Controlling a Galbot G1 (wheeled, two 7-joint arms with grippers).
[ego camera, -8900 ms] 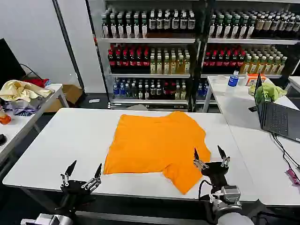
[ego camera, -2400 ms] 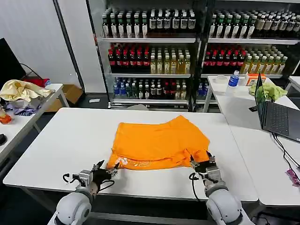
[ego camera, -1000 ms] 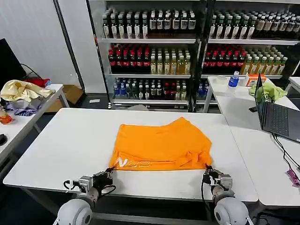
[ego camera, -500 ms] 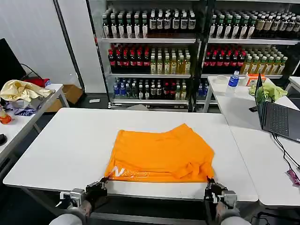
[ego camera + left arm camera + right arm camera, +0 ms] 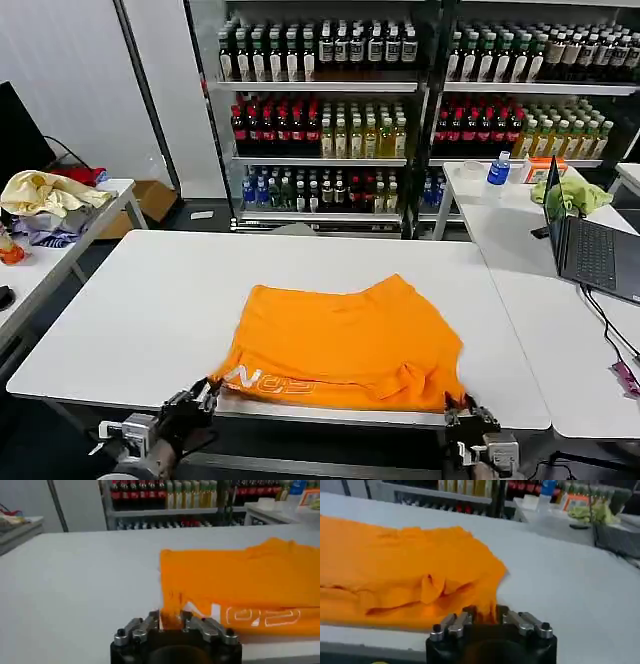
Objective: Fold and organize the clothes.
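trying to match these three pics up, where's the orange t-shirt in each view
Head view: the orange T-shirt lies folded at the white table's near edge, its near corners pinched by the left gripper and right gripper.
Left wrist view: T-shirt spreads beyond the left gripper, white lettering showing.
Right wrist view: T-shirt spreads beyond the right gripper.
Shared landmark: the bottle shelves behind the table.

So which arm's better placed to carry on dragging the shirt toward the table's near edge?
Neither alone. The left gripper pinches the orange T-shirt at its left near corner, the right gripper at the right near corner; both sit at the table edge.
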